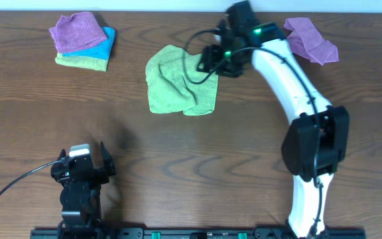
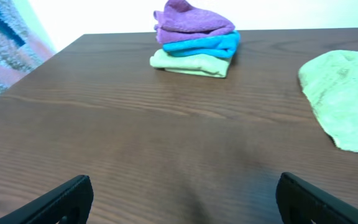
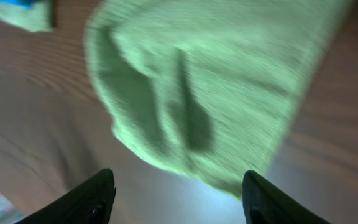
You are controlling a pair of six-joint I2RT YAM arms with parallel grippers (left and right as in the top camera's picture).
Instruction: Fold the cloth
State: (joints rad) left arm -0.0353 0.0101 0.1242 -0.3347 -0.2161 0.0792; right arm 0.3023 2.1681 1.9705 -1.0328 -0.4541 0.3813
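A light green cloth (image 1: 178, 81) lies rumpled on the wooden table, at the back centre. It also shows in the right wrist view (image 3: 210, 87) and at the right edge of the left wrist view (image 2: 347, 93). My right gripper (image 1: 207, 61) is open and empty, hovering at the cloth's far right edge; its fingers (image 3: 178, 199) frame the cloth's near edge. My left gripper (image 1: 85, 166) is open and empty near the table's front left, far from the cloth; its fingers (image 2: 182, 199) show over bare wood.
A stack of folded cloths, purple on blue on green (image 1: 83, 41), sits at the back left and also shows in the left wrist view (image 2: 196, 38). A crumpled purple cloth (image 1: 310, 40) lies at the back right, beside the right arm.
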